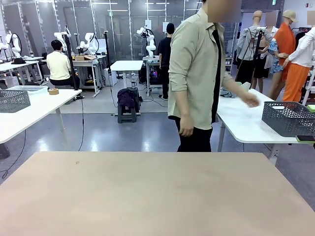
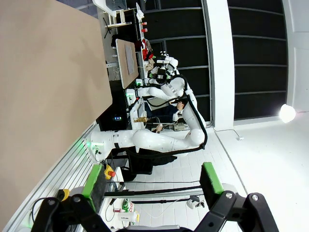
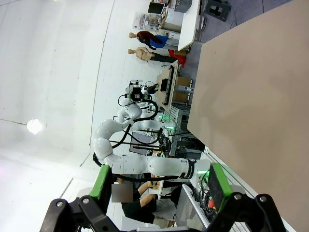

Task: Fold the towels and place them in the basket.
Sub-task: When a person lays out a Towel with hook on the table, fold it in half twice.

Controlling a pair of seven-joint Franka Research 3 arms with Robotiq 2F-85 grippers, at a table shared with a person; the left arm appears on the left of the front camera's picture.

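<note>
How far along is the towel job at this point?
Done: nothing yet. The basket sits on a white side table, off the robot's tan table. In hand: the person's hand reaches over that side table; the left gripper and right gripper hang open, holding nothing. Left: all folding and placing.

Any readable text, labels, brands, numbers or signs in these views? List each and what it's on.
None legible.
Too small to read: white sheet posted far back in the room.
Too small to read: green ceiling sign.
Blurred: label on the white bottle.
</note>
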